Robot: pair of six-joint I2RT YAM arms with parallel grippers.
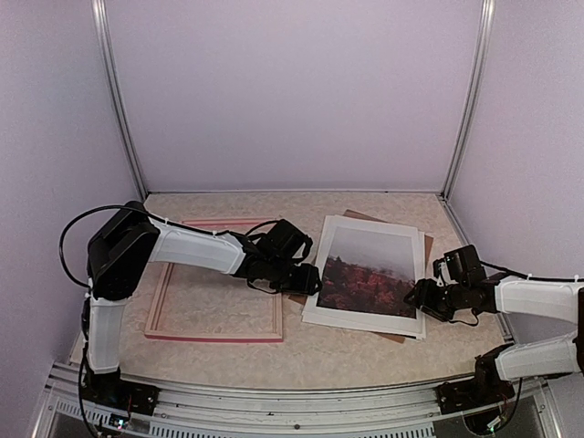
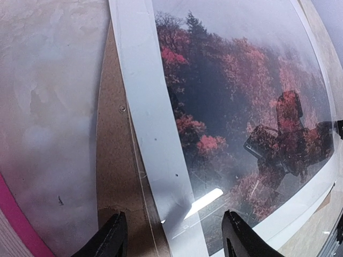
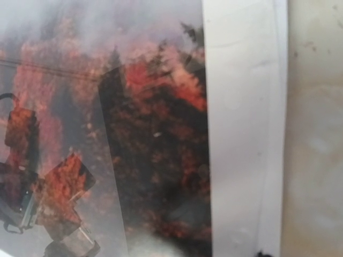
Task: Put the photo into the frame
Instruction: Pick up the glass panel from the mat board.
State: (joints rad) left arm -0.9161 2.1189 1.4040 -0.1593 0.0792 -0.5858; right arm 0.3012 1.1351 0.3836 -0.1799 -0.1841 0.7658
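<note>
Looked down on mottled beige table (image 1: 365, 351), lilac walls (image 1: 292, 91) on three sides.

Saw left fingers (image 2: 113, 238) spread apart, nothing pinched between. Found left gripper (image 2: 177, 238) low over left white border of photo (image 2: 236, 107), one tip over brown board (image 2: 113, 160), other over the print. Couldn't confirm contact with either.

Couldn't tell on right gripper (image 1: 418, 297): only a dark speck at bottom edge of its wrist view, too small from above. Placed it at photo's right edge, near the lower corner, touching or just above, couldn't say which.

Found photo face up and flat, right of centre on table, slightly skewed. Showed red foliage under grey mist, white border all round. Caught a dark gripper-shaped reflection (image 2: 284, 139) in the gloss, left wrist view.

Saw board under photo, poking out along left edge and at far and near right corners.

Found frame (image 1: 214, 336) flat on table left of photo, pinkish, redder along near rail, bare table visible through the opening. Saw left arm (image 1: 196, 248) crossing over frame's far right corner. Noted frame and photo close, not overlapping. Couldn't tell whether board touched frame's right rail.
</note>
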